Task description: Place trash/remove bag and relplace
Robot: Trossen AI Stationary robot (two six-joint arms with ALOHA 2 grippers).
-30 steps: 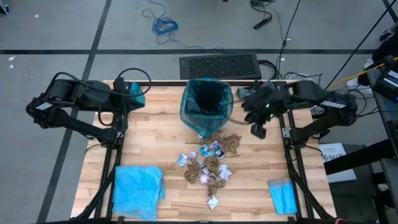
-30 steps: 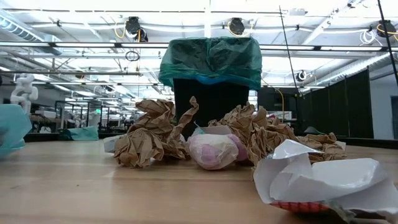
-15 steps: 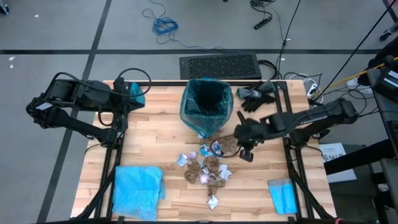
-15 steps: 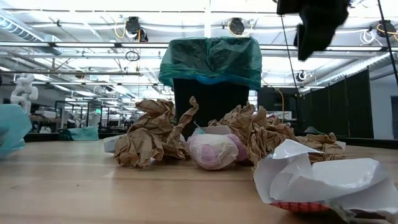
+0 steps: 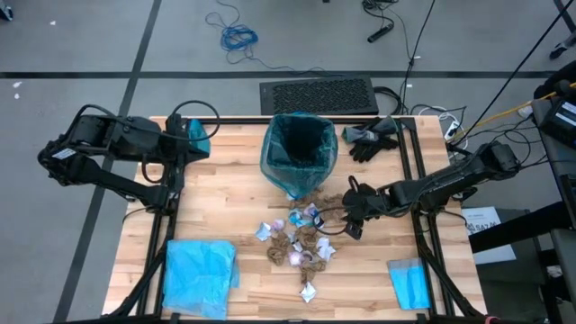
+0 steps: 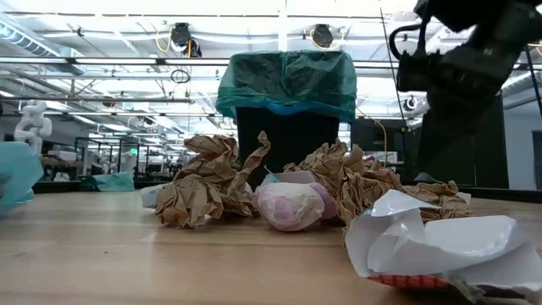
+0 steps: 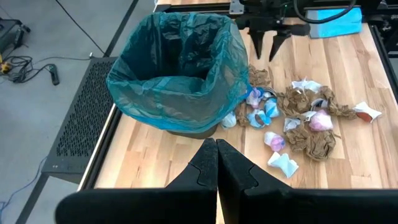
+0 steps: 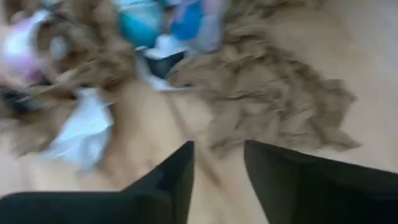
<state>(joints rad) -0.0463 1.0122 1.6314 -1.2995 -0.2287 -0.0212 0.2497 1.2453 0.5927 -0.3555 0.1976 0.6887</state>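
The black bin, lined with the dark teal bag, stands at the table's far middle; the bag's rim is folded over the bin's edge. The trash, brown paper wads and white and blue wrappers, lies on the table in front of the bin. My right gripper is open and empty. It sits low at the right edge of the pile, just short of a brown wad. It also shows in the left wrist view. My left gripper is shut and empty at the table's far left.
A sky-blue plastic bag lies at the near left. A small blue folded cloth lies at the near right. Black gloves lie at the far right, beside the bin. Bare wood shows left of the pile.
My right gripper has swung from above the black gloves at the far right toward the near edge and the left. It has come down to the right edge of the trash pile. The trash and the bin have kept still.
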